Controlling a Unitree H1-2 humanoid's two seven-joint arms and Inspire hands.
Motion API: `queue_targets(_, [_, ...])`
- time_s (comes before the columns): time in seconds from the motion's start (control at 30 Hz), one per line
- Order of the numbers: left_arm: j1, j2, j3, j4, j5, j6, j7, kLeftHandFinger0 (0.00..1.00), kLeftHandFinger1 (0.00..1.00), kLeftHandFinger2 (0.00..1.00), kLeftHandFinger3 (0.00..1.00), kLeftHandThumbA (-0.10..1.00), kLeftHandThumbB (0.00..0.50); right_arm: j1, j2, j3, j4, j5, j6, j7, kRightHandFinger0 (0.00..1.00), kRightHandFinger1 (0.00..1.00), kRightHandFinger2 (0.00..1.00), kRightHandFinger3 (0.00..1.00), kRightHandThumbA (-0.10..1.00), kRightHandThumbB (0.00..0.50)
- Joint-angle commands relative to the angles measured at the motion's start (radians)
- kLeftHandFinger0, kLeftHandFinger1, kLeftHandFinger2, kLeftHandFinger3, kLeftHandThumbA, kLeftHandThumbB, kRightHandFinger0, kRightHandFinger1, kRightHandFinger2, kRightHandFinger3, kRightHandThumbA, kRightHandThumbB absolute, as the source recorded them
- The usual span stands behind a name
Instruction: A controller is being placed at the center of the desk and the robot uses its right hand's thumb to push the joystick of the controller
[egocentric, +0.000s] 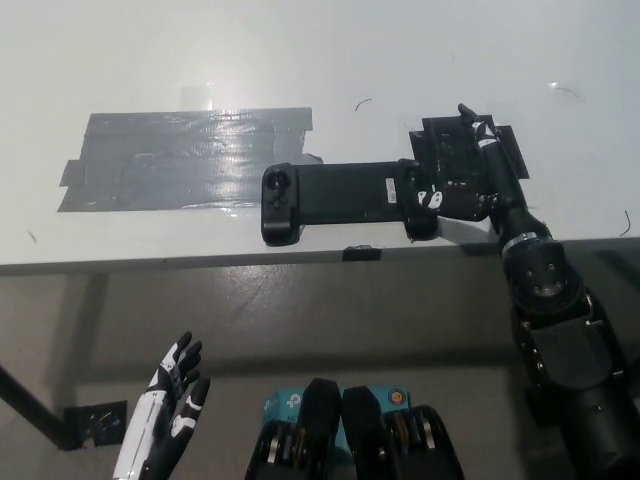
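The controller (345, 200) lies flat on the white tabletop (300, 60), long side running left to right, close to the tabletop's near edge. It is a black, stretched-out unit with a grip at each end; a round joystick (277, 183) shows on the end toward the robot's left, and another joystick (408, 176) sits on the opposite end.

The black right hand (468, 178) reaches up over the near edge, its arm coming from the lower right. It rests at the controller's right-side grip, holding nothing, with its fingers (470, 118) spread and stretched away across the patch of black tape (452, 152) just beyond that end. Its thumb (437, 198) points sideways toward the controller, the tip touching or nearly touching the grip just below the joystick there (whether it actually presses the stick cannot be made out).

On the far side of the controller, toward its other end, a broad patch of grey tape (180, 160) is stuck to the tabletop, one corner reaching the controller's upper edge.

The white left hand (165, 408) hangs well apart from the controller, down below the tabletop's edge, open with fingers apart and holding nothing.
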Motion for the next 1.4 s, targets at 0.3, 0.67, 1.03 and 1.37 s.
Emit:
queue_targets(0.3, [-0.012, 0.007, -0.001, -0.037, -0.005, 0.02, -0.02, 1.0, 1.0, 1.0, 1.0, 0.83, 0.015, -0.113, 0.001, -0.012, 0.098, 0.015, -0.055, -0.054, 1.0, 1.0, 1.0, 1.0, 1.0, 0.314])
queue_targets(0.67, [-0.024, 0.004, 0.003, -0.039, -0.011, 0.021, -0.022, 1.0, 1.0, 1.0, 1.0, 0.85, 0.013, -0.141, -0.001, -0.008, 0.101, 0.013, -0.048, -0.057, 1.0, 1.0, 1.0, 1.0, 1.0, 0.305])
queue_targets(1.03, [-0.032, 0.004, 0.003, -0.043, -0.002, 0.025, -0.019, 1.0, 1.0, 1.0, 1.0, 0.87, 0.017, -0.182, -0.008, -0.013, 0.173, 0.022, -0.054, -0.055, 1.0, 1.0, 1.0, 1.0, 1.0, 0.296])
queue_targets(1.37, [-0.033, 0.002, 0.003, -0.043, 0.003, 0.025, -0.016, 1.0, 1.0, 1.0, 1.0, 0.9, 0.031, -0.229, -0.016, -0.014, 0.278, 0.023, -0.086, -0.07, 1.0, 1.0, 1.0, 1.0, 1.0, 0.292])
